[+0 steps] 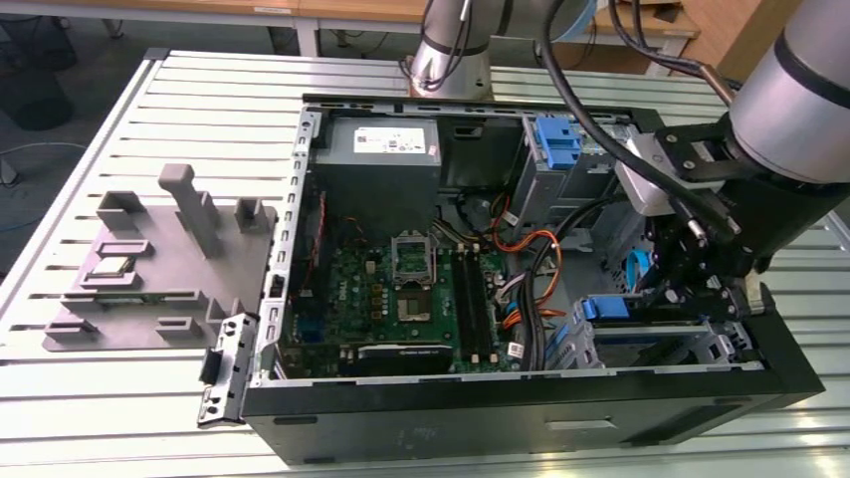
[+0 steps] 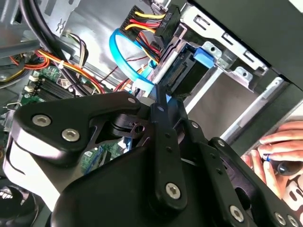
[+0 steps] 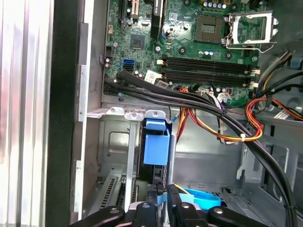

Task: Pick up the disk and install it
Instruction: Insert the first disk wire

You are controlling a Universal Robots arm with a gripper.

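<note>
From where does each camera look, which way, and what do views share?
Exterior view: off the arm, high, looking down into the open computer case; arm and gripper at the exterior view's right.
First wrist view: on the wrist, facing the motherboard and drive bay; gripper in front.
Second wrist view: on the wrist, facing the drive bay past the gripper.
Shared: both wrist views show the blue cable.
</note>
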